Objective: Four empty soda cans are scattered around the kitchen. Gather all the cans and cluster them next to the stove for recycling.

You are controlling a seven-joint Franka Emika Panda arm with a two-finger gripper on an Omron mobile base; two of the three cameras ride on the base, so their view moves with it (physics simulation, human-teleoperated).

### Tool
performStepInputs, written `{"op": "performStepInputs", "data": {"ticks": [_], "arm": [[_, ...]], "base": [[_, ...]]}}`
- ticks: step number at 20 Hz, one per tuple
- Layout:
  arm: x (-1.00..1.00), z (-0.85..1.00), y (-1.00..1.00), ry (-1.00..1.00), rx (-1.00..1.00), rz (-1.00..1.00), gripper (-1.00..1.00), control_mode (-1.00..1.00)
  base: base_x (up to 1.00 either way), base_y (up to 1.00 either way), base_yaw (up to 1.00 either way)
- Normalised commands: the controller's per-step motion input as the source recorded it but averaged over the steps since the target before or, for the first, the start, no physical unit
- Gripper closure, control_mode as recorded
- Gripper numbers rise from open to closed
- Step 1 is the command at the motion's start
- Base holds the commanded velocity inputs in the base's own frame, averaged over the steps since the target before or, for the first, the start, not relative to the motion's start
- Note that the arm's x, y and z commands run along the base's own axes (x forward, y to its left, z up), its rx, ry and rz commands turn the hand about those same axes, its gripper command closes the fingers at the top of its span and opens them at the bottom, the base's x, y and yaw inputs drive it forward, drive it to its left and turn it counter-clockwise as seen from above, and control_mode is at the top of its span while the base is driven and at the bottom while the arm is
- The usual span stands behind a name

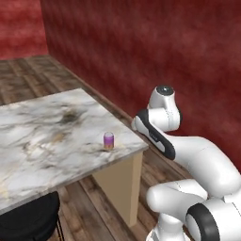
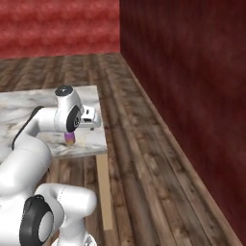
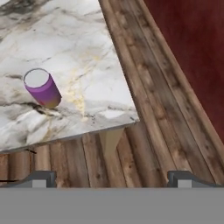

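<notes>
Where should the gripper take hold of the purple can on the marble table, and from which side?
Grip the purple can around its round side wall, mid-height, coming from above the table's near corner. It stands upright with free space all around, so the open gripper can likely straddle it.

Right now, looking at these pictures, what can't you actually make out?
- Purple can: in the right base view the arm covers its top.
- Its markings: too small in the left base view, too blurred in the hand view.
- Marble table: cut off by the left edge of the left base view.
- Dark stool: cut off at the bottom corner there.
</notes>
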Motion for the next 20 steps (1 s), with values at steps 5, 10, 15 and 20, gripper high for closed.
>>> {"op": "performStepInputs", "data": {"ticks": [5, 10, 15, 20], "arm": [[0.0, 0.0, 0.0, 0.0, 0.0, 0.0, -1.0, 1.0], [0.0, 0.0, 0.0, 0.0, 0.0, 0.0, -1.0, 1.0], [0.0, 0.0, 0.0, 0.0, 0.0, 0.0, -1.0, 1.0], [0.0, 0.0, 0.0, 0.0, 0.0, 0.0, -1.0, 1.0]], "base": [[0.54, -0.16, 0.13], [0.45, -0.13, 0.09], [0.04, -0.01, 0.0], [0.0, 0.0, 0.0]]}}
